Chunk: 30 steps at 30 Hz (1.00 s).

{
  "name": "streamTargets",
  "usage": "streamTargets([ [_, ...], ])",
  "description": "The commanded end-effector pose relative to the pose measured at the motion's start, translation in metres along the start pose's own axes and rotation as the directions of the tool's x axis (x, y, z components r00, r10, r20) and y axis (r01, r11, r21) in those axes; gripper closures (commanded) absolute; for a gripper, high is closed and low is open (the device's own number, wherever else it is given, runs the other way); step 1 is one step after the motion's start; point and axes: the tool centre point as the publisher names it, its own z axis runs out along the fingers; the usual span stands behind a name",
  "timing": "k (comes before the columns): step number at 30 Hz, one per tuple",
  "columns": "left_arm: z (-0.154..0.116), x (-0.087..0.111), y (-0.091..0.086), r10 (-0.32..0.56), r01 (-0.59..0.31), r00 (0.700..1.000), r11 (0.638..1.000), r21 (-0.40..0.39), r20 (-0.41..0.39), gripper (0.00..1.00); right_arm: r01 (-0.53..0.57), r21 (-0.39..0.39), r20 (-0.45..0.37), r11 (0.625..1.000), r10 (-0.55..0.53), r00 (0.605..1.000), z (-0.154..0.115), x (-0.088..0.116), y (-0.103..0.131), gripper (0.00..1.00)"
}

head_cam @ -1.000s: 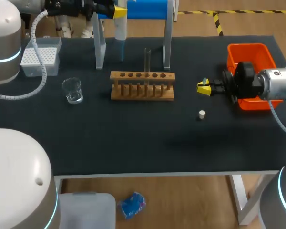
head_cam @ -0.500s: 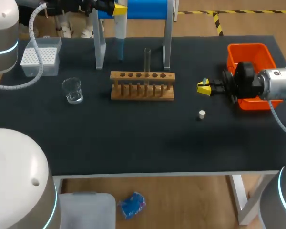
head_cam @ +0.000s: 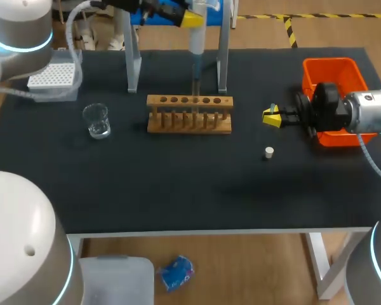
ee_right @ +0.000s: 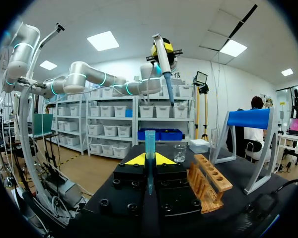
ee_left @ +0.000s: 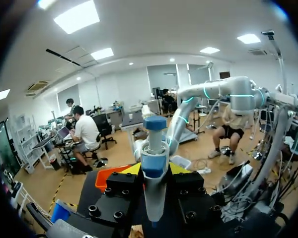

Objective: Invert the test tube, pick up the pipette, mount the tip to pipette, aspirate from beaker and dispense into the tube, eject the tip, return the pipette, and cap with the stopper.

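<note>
The left claw (head_cam: 192,19) pinches the pipette (head_cam: 196,39), which hangs upright, tip down. It is held high and off to one side of the test tube (head_cam: 195,89) standing in the wooden rack (head_cam: 189,122). The tip has not entered the tube's mouth. The next move is probably sideways, to the right. The right claw (head_cam: 271,117), well apart, pinches a small blue piece (ee_right: 149,144).

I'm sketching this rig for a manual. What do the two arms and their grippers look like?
Both the left arm and right arm have rounded white-grey housings with glowing cyan rings, and pale hoses run alongside. The left gripper and right gripper are black blocks with bright yellow tips.
</note>
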Motion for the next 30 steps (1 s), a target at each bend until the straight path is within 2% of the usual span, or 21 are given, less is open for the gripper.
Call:
streamTargets([
  [1, 0.015, -0.001, -0.005, -0.007, 0.006, 0.997, 1.000, -0.010, -0.081, 1.00, 0.001, 0.000, 0.000, 1.000, -0.001, 1.000, 0.000, 0.000, 0.000, 1.00],
  [11, 0.035, 0.020, 0.036, -0.072, 0.074, 0.995, 0.997, 0.019, -0.072, 1.00, 0.001, 0.000, 0.000, 1.000, -0.001, 1.000, 0.000, 0.000, 0.000, 1.00],
  [20, 0.041, 0.027, 0.047, -0.050, 0.051, 0.999, 0.998, 0.041, -0.018, 1.00, 0.001, 0.000, 0.000, 1.000, -0.001, 1.000, 0.000, 0.000, 0.000, 1.00],
  [30, 0.043, 0.028, 0.051, -0.056, 0.056, 0.998, 0.998, 0.030, -0.019, 1.00, 0.001, 0.000, 0.000, 1.000, -0.001, 1.000, 0.000, 0.000, 0.000, 1.00],
])
